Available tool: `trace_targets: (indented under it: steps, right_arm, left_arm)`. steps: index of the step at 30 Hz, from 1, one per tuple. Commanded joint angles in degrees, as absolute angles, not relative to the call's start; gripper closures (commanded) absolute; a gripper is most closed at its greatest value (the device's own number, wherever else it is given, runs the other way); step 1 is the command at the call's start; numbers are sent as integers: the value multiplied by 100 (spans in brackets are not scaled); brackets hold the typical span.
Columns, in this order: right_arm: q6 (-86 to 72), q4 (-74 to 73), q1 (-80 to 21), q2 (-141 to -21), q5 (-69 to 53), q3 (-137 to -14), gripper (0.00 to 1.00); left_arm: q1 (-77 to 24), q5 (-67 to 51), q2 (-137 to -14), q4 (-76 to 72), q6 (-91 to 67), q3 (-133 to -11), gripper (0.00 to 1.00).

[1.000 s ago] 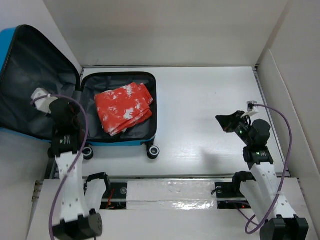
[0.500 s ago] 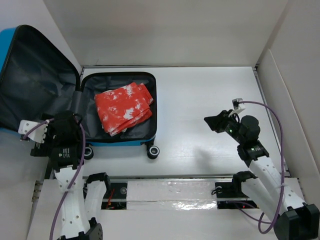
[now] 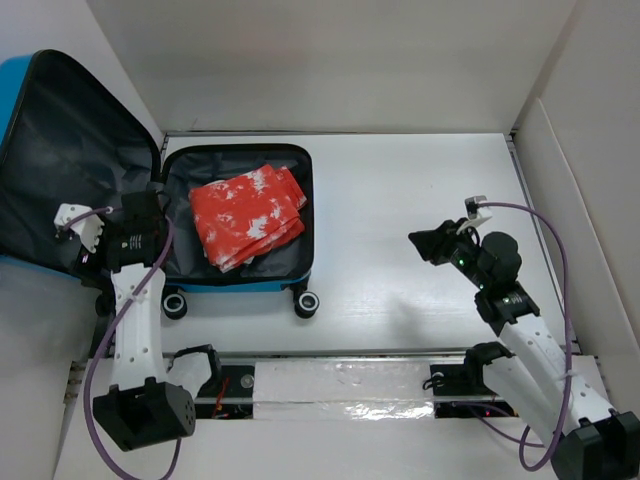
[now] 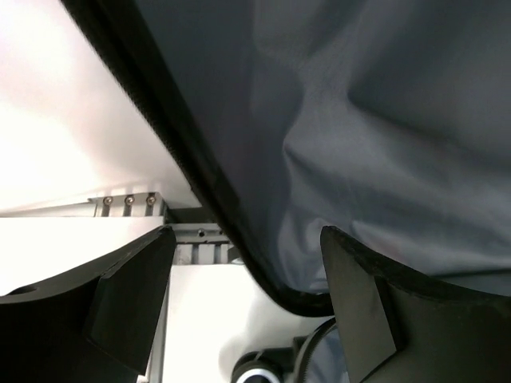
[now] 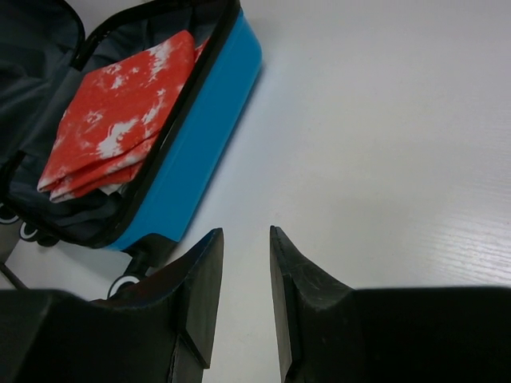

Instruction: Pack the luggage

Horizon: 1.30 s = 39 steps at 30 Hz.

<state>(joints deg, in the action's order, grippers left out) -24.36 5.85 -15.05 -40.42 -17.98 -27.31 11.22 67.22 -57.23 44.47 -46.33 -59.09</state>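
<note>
Top view: luggage point(image 3: 240, 287) lies open at the left end of the surface point(image 3: 400, 190). Its base is flat and its lid point(image 3: 60, 150) is tipped up against the left wall. A folded red-and-white cloth point(image 3: 245, 215) sits in the base. The left arm point(image 3: 135, 320) reaches to the lid's near edge. The right arm point(image 3: 525, 335) is over bare surface, well apart from the case.

Left wrist cam only: left fingers point(image 4: 128, 295) are spread wide. The lid's black rim and grey lining point(image 4: 383, 120) run between them. Can't tell if either finger touches the rim.

Right wrist cam only: right fingers point(image 5: 200, 303) are a narrow gap apart with nothing between. It also shows the blue side shell point(image 5: 200, 152), just a thin strip from above.

Hard to see: from above the left fingers are lost under the wrist. The lid's left corner is cut off by the frame. A wheel point(image 4: 263, 371) is only partly in shot.
</note>
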Motion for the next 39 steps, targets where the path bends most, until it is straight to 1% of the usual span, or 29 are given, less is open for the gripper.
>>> trace_targets:
  steps: [1, 3, 6, 7, 8, 10, 11, 13, 14, 16, 17, 18, 19, 20, 21, 23, 24, 26, 27, 29, 30, 32, 33, 34, 35, 36, 38, 39]
  right_arm:
    - [-2311, 633, -1547, -3999, -1635, -2997, 64]
    - [-2303, 607, -1547, -4017, -1600, -3023, 64]
    - [-2241, 379, -1547, -3982, -1390, -3093, 64]
    - [-2250, 395, -1547, -3938, -1371, -3085, 64]
    - [-2276, 422, -1547, -3868, -1362, -3059, 64]
    - [-2294, 466, -1547, -3841, -1327, -3032, 64]
    - [-2294, 457, -1547, -3850, -1318, -3041, 64]
    - [-2303, 440, -1547, -3911, -1301, -3041, 64]
    - [-2303, 431, -1547, -3937, -1301, -3067, 64]
    - [-2277, 369, -1547, -4008, -1266, -3094, 64]
    - [-2276, 352, -1547, -4008, -1257, -3102, 64]
    - [-2276, 352, -1547, -3999, -1248, -3094, 64]
    - [-2294, 369, -1547, -3999, -1231, -3094, 64]
    - [-2294, 378, -1599, -3990, -1239, -3085, 64]
    - [-2320, 430, -1600, -4008, -1326, -3068, 65]
    - [-2320, 475, -1661, -4051, -1389, -3067, 65]
    - [-2320, 466, -1661, -4078, -1371, -3093, 65]
    - [-2294, 448, -1661, -4122, -1362, -3111, 65]
    - [-2294, 440, -1713, -4113, -1362, -3120, 65]
    - [-2303, 448, -1714, -4070, -1380, -3103, 65]
    - [-2303, 466, -1714, -4061, -1389, -3094, 65]
    - [-2320, 483, -1714, -4069, -1380, -3085, 65]
    - [-2329, 483, -1714, -4078, -1389, -3094, 65]
    - [-2329, 457, -1714, -4078, -1432, -3102, 65]
    - [-2312, 440, -1714, -4078, -1459, -3120, 65]
    - [-2303, 422, -1714, -4035, -1468, -3129, 65]
    - [-2320, 448, -1714, -3964, -1433, -3085, 65]
    - [-2338, 483, -1714, -3938, -1424, -3068, 65]
  left_arm:
    - [1169, 7225, -5730, 4429, -4930, -6459, 29]
    - [1169, 7207, -5853, 4491, -4879, -6661, 29]
    - [1169, 7321, -5959, 4141, -4290, -6487, 26]
    - [1169, 7226, -5933, 3957, -4272, -6408, 26]
    - [1169, 7103, -5880, 3711, -3845, -6329, 28]
    - [1169, 6996, -5880, 3621, -3832, -6293, 30]
    - [1169, 6970, -5889, 3621, -3815, -6293, 35]
    - [1169, 6882, -5801, 3647, -3910, -6188, 39]
    - [1169, 6830, -5757, 3639, -3946, -6127, 45]
    - [1169, 6776, -5652, 3630, -4069, -6003, 48]
    - [1169, 6820, -5634, 3743, -4226, -5994, 53]
    - [1169, 6829, -5564, 4197, -4880, -6029, 58]
    - [1169, 6751, -5485, 4175, -4895, -6012, 62]
    - [1221, 6559, -5319, 3844, -4530, -5933, 61]
    - [1222, 6104, -5022, 3536, -4413, -6028, 60]
    - [959, 5924, -4957, 3656, -4526, -6423, 57]
    - [897, 5750, -5035, 3795, -4526, -6964, 56]
    - [713, 5564, -5176, 3998, -4650, -7599, 54]
    - [573, 5424, -5290, 3868, -4519, -8116, 53]
    - [387, 4960, -5309, 3395, -3933, -8488, 51]
    - [387, 4487, -5317, 3071, -3816, -8873, 50]
    - [256, 4176, -5440, 2971, -3369, -9384, 52]
    - [90, 4523, -5606, 3049, -3201, -9891, 52]
    - [-51, 4813, -5686, 3050, -2938, -10088, 52]
    - [-401, 5199, -5756, 2980, -2614, -10212, 51]
    - [-570, 5943, -5940, 2605, -1758, -10265, 51]
    - [-1017, 6492, -6239, 2033, -542, -10309, 42]
    - [-1559, 7339, -6562, 1639, -92, -10327, 42]
